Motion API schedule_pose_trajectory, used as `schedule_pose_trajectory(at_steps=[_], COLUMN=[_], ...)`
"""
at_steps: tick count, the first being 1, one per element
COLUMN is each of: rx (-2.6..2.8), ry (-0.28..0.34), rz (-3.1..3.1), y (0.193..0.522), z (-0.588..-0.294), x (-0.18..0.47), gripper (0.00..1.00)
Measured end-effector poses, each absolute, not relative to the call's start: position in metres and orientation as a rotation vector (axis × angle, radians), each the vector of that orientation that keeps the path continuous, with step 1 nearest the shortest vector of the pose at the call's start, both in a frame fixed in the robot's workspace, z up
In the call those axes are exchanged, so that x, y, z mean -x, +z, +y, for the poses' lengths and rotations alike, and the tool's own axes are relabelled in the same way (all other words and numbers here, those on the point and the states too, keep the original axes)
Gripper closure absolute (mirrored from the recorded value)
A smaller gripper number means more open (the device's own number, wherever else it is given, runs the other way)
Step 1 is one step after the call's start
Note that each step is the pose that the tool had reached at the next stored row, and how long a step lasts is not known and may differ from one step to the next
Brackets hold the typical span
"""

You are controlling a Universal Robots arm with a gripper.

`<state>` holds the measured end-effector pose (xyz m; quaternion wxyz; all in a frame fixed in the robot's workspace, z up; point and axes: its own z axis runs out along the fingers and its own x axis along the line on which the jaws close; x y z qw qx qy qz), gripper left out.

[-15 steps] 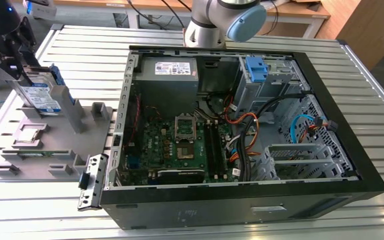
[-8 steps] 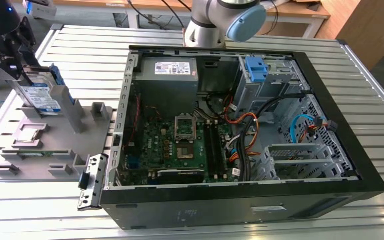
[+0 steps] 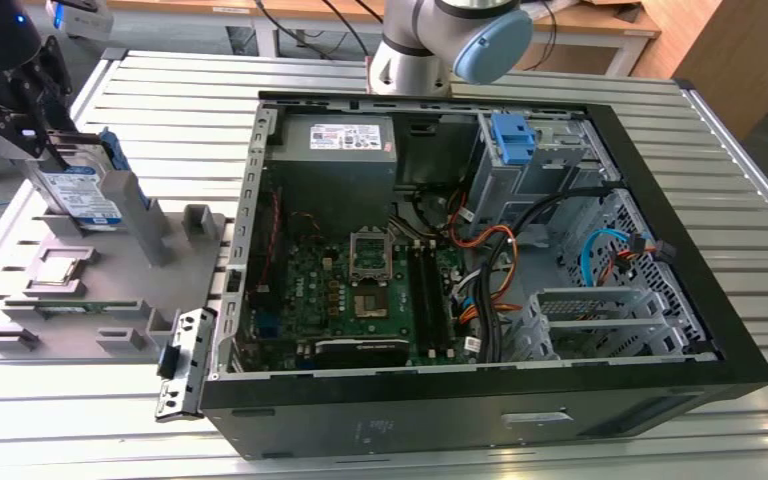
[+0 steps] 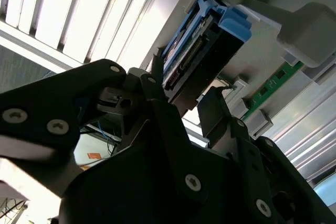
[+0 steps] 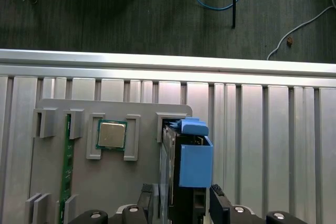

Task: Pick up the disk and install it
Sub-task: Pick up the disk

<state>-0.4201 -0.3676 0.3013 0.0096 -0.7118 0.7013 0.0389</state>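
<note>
Gripper: the black two-finger gripper (image 3: pixel 40 140) is at the exterior view's upper left, over the grey fixture plate (image 3: pixel 117 290). It is closing on the disk (image 3: pixel 80 190).
Grasp: in both wrist views the gripper (image 4: pixel 185 98) (image 5: pixel 182 203) has one finger on each broad side of the disk, close to it.
Disk: the silver drive stands on edge, slightly tilted, at the fixture plate's far corner. Its white-and-blue label faces the exterior camera.
Disk bracket: a blue plastic bracket runs along the disk's edges. In the first wrist view it caps the end of the disk (image 5: pixel 191 166) away from the fingers.
Disk seating: the lower end of the disk (image 4: pixel 197 51) is at a slot in the fixture plate (image 4: pixel 273 19). Whether it is still seated there I cannot tell.
Processor chip: the small square chip (image 3: pixel 64 268) (image 5: pixel 111 135) lies flat in its own pocket, just beside the disk's slot.
Memory stick: the green stick (image 3: pixel 71 305) (image 5: pixel 65 171) (image 4: pixel 273 85) sits on edge between grey blocks. The chip lies between it and the disk.
Fixture plate: the plate (image 5: pixel 121 182) rests on the slatted aluminium table (image 3: pixel 157 90) (image 5: pixel 262 129), beside the computer case on the exterior view's left.
Computer case: the black tower (image 3: pixel 491 415) lies on its side with the panel off. Inside it are the motherboard (image 3: pixel 357 290), the power supply (image 3: pixel 337 140) and a blue drive caddy (image 3: pixel 511 135).
Arm: the arm's base (image 3: pixel 451 35) stands behind the case, well apart from the disk.
</note>
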Motion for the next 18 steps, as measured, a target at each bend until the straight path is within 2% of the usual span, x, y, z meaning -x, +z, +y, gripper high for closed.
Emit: schedule_pose_trajectory(at_steps=[1, 3, 4, 6, 18], rx=[2.222, 2.222, 2.222, 2.222, 2.222], ry=[0.122, 0.122, 0.122, 0.122, 0.122], rz=[2.19, 2.19, 2.19, 2.19, 2.19], y=[0.3013, 0.3013, 0.3012, 0.3012, 0.301], z=[-0.3676, -0.3676, -0.3676, -0.3676, -0.3676], x=[0.4201, 0.4201, 0.4201, 0.4201, 0.4201], gripper=[0.43, 0.55, 0.55, 0.65, 0.65])
